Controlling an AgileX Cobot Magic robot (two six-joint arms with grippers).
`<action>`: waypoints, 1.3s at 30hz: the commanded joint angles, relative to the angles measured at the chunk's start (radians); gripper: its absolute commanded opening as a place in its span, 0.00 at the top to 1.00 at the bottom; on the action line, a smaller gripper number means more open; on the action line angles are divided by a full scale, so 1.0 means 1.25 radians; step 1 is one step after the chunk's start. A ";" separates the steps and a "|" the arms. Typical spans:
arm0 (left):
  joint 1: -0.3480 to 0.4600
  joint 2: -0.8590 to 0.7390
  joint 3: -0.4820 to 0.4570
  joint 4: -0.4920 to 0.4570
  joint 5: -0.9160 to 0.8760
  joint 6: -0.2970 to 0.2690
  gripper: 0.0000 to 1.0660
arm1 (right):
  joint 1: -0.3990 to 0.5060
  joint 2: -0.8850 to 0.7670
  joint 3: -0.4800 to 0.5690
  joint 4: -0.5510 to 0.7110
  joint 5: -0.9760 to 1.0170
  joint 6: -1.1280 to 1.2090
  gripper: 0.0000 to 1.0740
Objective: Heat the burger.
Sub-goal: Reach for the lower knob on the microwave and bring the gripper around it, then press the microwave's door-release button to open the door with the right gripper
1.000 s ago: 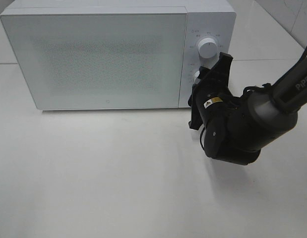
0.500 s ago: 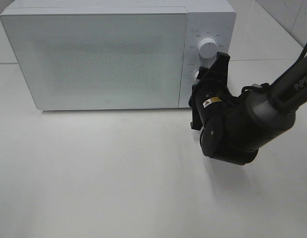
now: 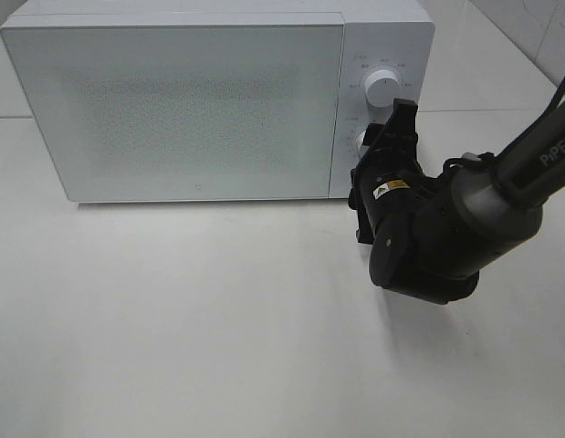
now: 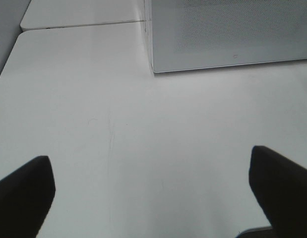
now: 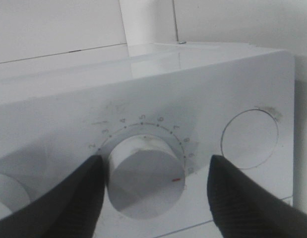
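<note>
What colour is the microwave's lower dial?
The dial is white with a small orange mark, clearest in the right wrist view.

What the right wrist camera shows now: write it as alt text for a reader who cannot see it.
The right gripper is open, its two dark fingers on either side of a white dial on the control panel of a white microwave. Small numbers ring the dial, and a round white button sits beside it.

The high camera is looking steeply down at the microwave (image 3: 191, 100) and table (image 3: 172, 347). The left wrist camera is viewing mostly tabletop from above, farther off; the right is crowding a knob (image 5: 143, 173).
</note>
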 commanded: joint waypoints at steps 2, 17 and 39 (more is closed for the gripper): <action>0.000 -0.016 0.002 0.000 -0.010 -0.004 0.05 | -0.007 -0.010 -0.018 -0.061 -0.090 -0.045 0.38; 0.000 -0.016 0.002 0.000 -0.010 -0.004 0.05 | -0.007 -0.123 0.125 -0.176 0.029 -0.193 0.38; 0.000 -0.016 0.002 0.000 -0.010 -0.004 0.05 | -0.010 -0.346 0.182 -0.138 0.524 -1.146 0.38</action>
